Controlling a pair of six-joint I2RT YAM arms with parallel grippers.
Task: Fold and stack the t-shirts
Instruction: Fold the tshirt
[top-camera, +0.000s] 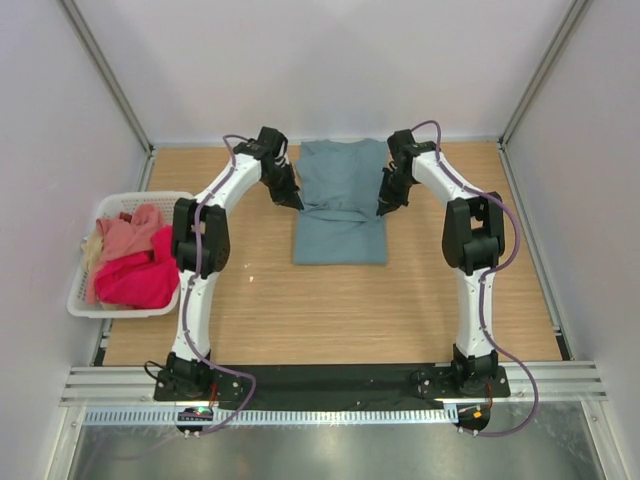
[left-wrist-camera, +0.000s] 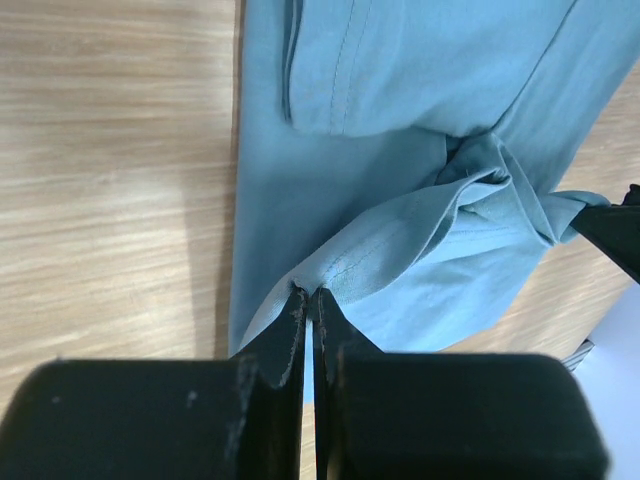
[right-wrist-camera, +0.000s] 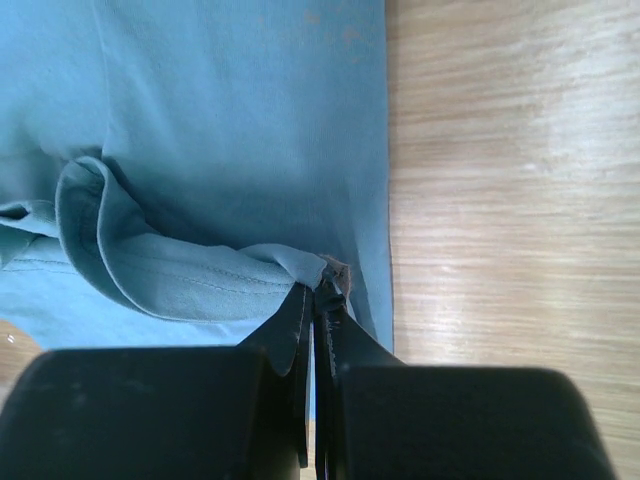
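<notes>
Grey-teal t-shirt (top-camera: 340, 232) edges pinched between left fingers (left-wrist-camera: 282, 340), right fingers (right-wrist-camera: 290, 335).

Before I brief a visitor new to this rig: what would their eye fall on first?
A grey-teal t-shirt lies far-centre on the table, its fold pinched by the left fingers and right fingers, one each side. At the left edge, a white slotted basket holds a salmon t-shirt and a crimson-pink t-shirt.

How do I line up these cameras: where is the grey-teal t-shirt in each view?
Top external: grey-teal t-shirt in the upper middle.
Left wrist: centre and right, its edge pinched by the left gripper.
Right wrist: left two-thirds, its edge pinched by the right gripper.
Shared landmark: the lifted fold strung between both grippers.
</notes>
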